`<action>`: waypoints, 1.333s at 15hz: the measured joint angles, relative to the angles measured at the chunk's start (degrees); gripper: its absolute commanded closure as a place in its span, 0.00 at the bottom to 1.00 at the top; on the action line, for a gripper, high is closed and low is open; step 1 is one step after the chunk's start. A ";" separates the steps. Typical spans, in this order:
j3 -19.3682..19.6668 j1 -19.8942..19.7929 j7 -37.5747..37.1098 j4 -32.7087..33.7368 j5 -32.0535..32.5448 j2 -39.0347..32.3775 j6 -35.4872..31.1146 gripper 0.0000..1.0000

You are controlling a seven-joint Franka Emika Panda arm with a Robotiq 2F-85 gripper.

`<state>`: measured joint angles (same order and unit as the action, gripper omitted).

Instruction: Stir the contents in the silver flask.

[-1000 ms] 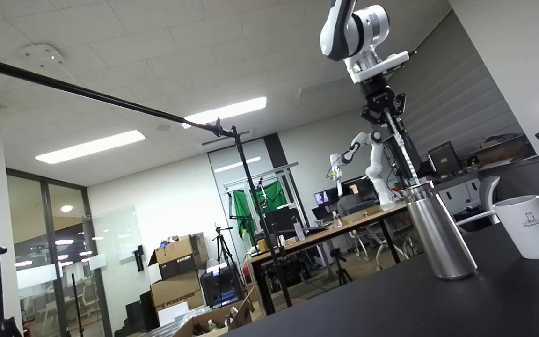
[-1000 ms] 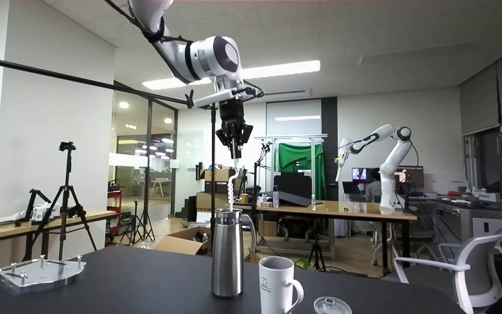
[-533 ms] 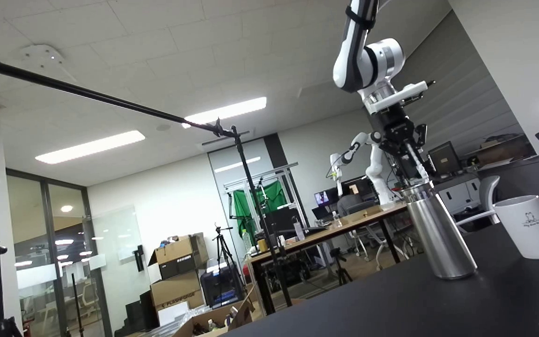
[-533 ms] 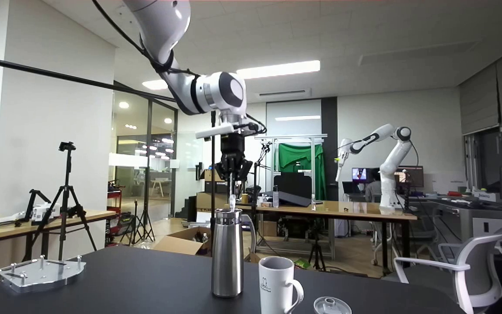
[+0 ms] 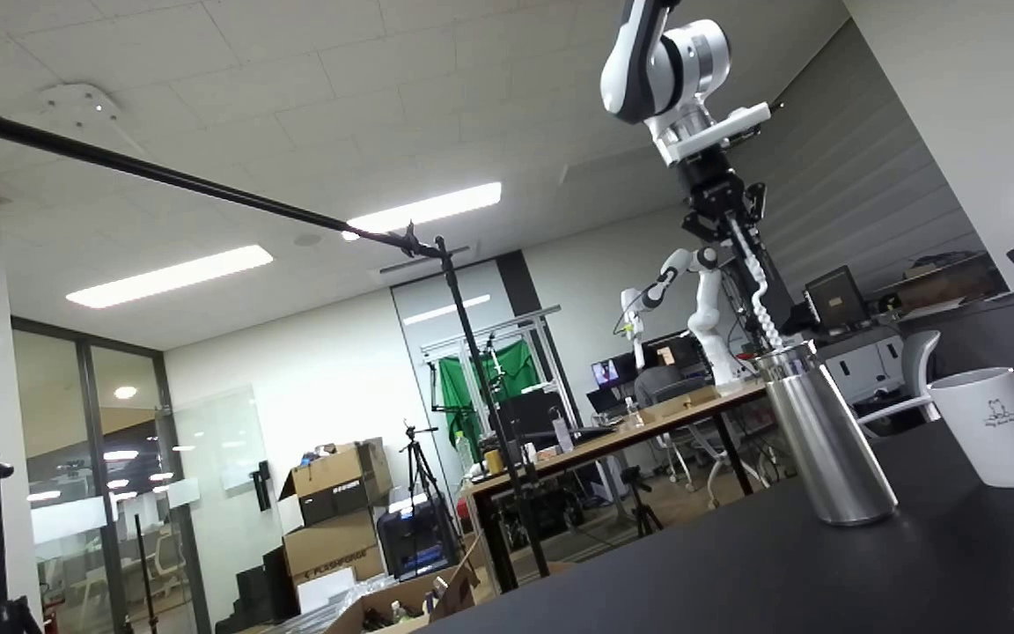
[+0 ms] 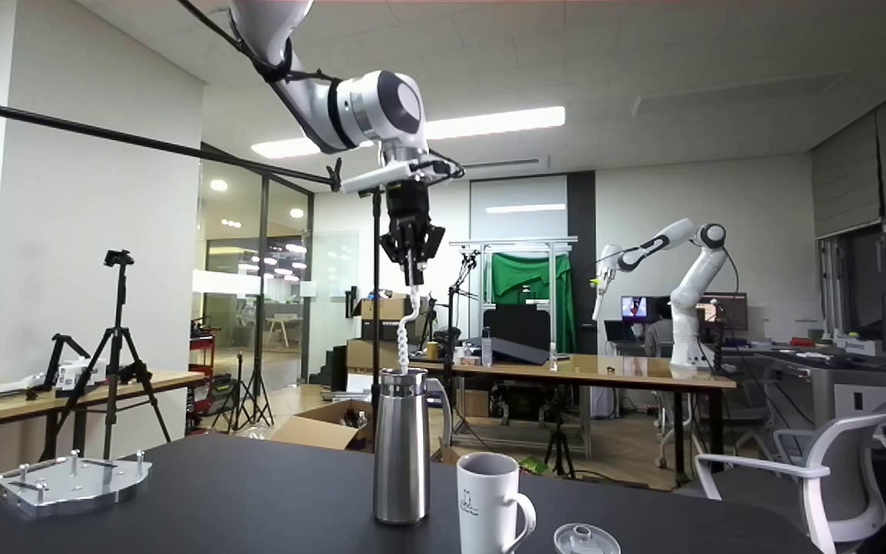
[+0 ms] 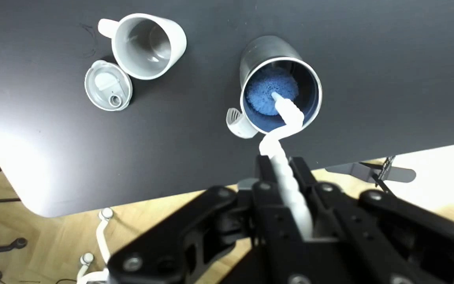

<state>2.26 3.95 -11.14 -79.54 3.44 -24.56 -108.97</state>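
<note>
The silver flask (image 5: 828, 445) stands upright on the black table, open at the top; it also shows in an exterior view (image 6: 401, 462) and in the wrist view (image 7: 268, 46). My gripper (image 7: 281, 161) is shut on a white twisted stick (image 7: 290, 112) and points down, well above the flask; it also shows in both exterior views (image 5: 743, 251) (image 6: 414, 277). The stick (image 6: 403, 338) has a bend and enters the flask's mouth. A blue sponge head (image 7: 266, 88) at its end sits inside the flask; its lower part is hidden.
A white mug (image 6: 480, 504) stands beside the flask, with a clear lid (image 7: 108, 85) next to it. A silver metal plate with posts (image 6: 74, 485) lies at the table's left in an exterior view. A black boom pole (image 6: 143, 146) passes behind the arm.
My gripper moves down with the stick half a second ago, so more of it goes into the flask, then back up to about its earlier height now. The flask has not moved.
</note>
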 measured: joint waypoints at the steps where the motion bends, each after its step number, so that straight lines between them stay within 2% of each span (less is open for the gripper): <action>1: -0.04 -0.11 0.19 0.11 -0.17 0.79 0.06 0.96; 5: -0.46 -1.22 2.20 -2.09 -2.78 -0.67 -1.61 0.96; 8: -0.45 -1.39 2.33 -4.22 -2.55 -4.93 -2.27 0.96; 10: -0.36 -1.25 2.30 -3.32 -1.81 -6.40 -2.00 0.96; 15: -0.27 -0.63 2.31 0.51 1.14 -3.08 -0.26 0.96; 20: -0.38 -1.83 2.50 0.76 -2.56 -0.09 -0.67 0.96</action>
<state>1.88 2.12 -8.64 -78.78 0.88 -24.65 -109.64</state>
